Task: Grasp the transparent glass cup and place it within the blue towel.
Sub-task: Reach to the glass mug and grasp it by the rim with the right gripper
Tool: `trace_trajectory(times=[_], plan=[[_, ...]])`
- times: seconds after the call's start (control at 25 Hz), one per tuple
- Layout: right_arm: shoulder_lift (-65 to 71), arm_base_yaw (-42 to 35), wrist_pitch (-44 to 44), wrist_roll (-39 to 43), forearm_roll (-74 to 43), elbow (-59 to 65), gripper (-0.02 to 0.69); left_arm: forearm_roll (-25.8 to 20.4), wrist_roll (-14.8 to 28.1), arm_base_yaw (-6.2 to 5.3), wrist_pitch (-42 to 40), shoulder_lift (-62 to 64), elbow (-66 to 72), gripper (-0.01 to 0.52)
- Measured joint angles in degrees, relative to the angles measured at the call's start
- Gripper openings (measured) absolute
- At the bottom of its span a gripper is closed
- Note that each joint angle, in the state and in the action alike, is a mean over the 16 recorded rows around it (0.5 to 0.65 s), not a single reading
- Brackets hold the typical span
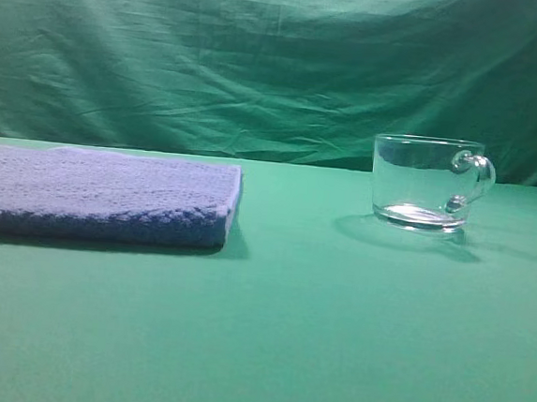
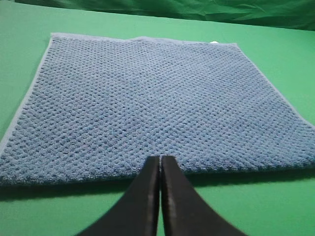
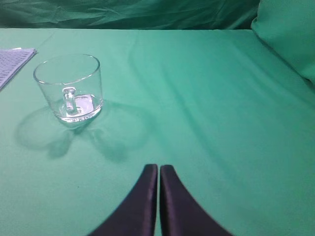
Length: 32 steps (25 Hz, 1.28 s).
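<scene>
The transparent glass cup [image 1: 427,182] stands upright on the green cloth at the right, its loop handle [image 1: 476,177] pointing right. In the right wrist view the cup [image 3: 70,87] is at upper left, handle toward the camera. The blue towel [image 1: 100,196] lies flat at the left, apart from the cup, and fills the left wrist view [image 2: 147,103]. My left gripper [image 2: 160,158] is shut and empty, just short of the towel's near edge. My right gripper [image 3: 158,167] is shut and empty, well back and to the right of the cup. Neither gripper shows in the exterior high view.
A green cloth [image 1: 294,335] covers the table and a green backdrop [image 1: 281,61] hangs behind. A towel corner [image 3: 12,61] shows left of the cup in the right wrist view. A raised green fold [image 3: 290,34] sits at far right.
</scene>
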Motion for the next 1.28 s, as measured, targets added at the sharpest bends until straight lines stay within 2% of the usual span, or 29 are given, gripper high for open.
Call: trace_trajectory(times=[0.96,1.28], plan=[[0.0,0.0,-0.2,-0.1,0.0,0.0,0.000,0.0,0.0,0.00,0.0,0.0,0.0,0.000],[0.0,0.0,-5.7,-0.1,1.9,0.0,0.000,0.0,0.0,0.00,0.0,0.0,0.0,0.000]])
